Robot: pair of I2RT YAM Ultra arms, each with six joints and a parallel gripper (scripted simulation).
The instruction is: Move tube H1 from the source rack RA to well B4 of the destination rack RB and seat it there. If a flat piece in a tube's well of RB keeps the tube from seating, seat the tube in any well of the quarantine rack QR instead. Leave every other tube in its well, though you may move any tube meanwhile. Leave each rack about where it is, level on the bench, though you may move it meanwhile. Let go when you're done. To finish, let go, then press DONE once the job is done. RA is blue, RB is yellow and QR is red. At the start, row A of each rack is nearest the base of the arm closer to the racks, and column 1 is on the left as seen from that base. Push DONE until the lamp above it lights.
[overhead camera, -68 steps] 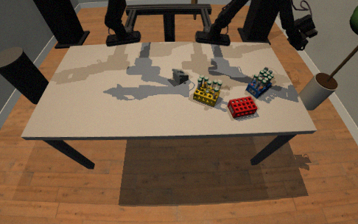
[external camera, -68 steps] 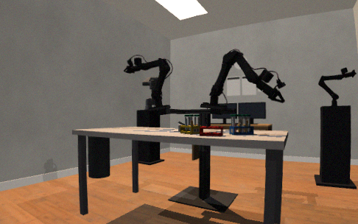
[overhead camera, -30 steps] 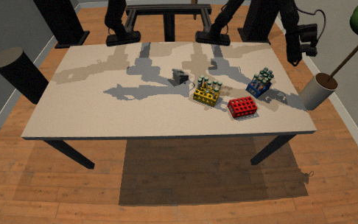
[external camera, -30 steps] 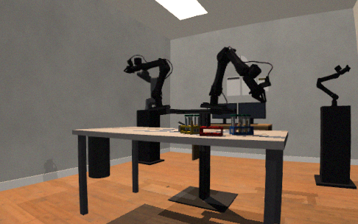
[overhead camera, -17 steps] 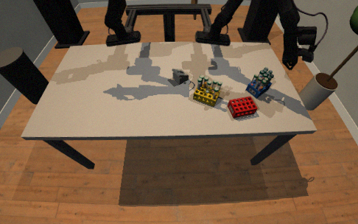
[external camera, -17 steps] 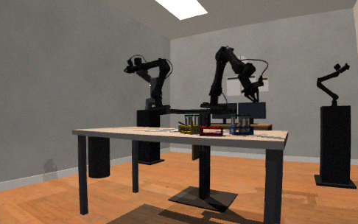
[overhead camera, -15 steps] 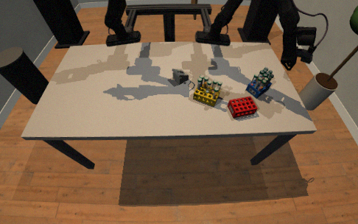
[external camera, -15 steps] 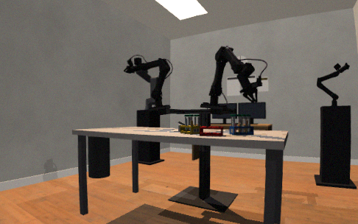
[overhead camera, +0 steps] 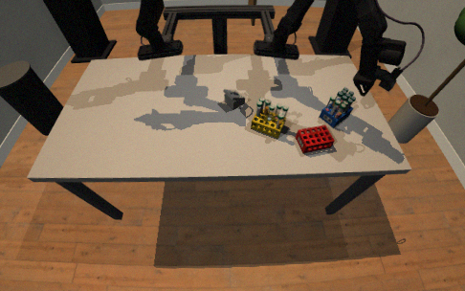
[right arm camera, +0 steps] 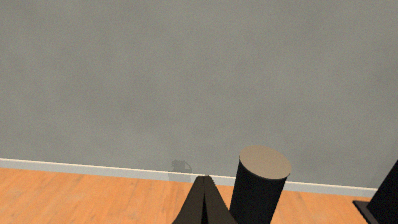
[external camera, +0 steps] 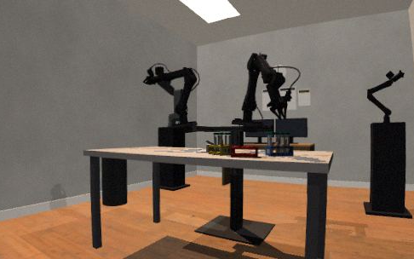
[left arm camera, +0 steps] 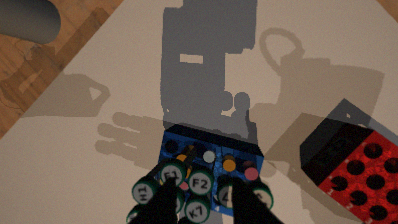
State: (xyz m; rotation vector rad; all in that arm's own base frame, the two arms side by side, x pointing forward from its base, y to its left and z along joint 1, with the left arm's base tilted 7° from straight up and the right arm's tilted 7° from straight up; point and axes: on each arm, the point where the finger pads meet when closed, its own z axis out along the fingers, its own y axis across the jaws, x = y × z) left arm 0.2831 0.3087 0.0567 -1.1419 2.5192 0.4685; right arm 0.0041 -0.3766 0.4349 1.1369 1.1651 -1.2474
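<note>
Three block racks, smooth-walled, round-welled: yellow point(overhead camera: 267, 128), red point(overhead camera: 304, 146) point(left arm camera: 334, 152), blue point(overhead camera: 329, 117) point(left arm camera: 212, 138). H1 point(left arm camera: 142, 192), green-rimmed, stands in blue; only the left wrist view shows its lettering. Left hand point(overhead camera: 363, 86) point(external camera: 280, 114) point(left arm camera: 206, 190): slightly open, empty, above blue. Right hand point(right arm camera: 203, 177): shut, empty.

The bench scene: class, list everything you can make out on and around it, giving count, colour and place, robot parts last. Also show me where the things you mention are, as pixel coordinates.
Slotted tube rack point(overhead camera: 328, 118) point(external camera: 273, 153): 1, blue, right part of bench in top view
Slotted tube rack point(overhead camera: 267, 127) point(external camera: 217, 152): 1, yellow, near bench middle
Slotted tube rack point(overhead camera: 315, 139) point(external camera: 244, 148): 1, red, between those two, nearer front edge
Capped glass tubes: several, green-rimmed, in blue and yellow racks
Small box: 1, grey, beside yellow rack
Rectangular bench: 1, pale top
Potted plant: 1, green, right of bench
Round pillar: 1, black, left of bench
Robot arms: 2, black, behind bench; left tool partly open, right shut
</note>
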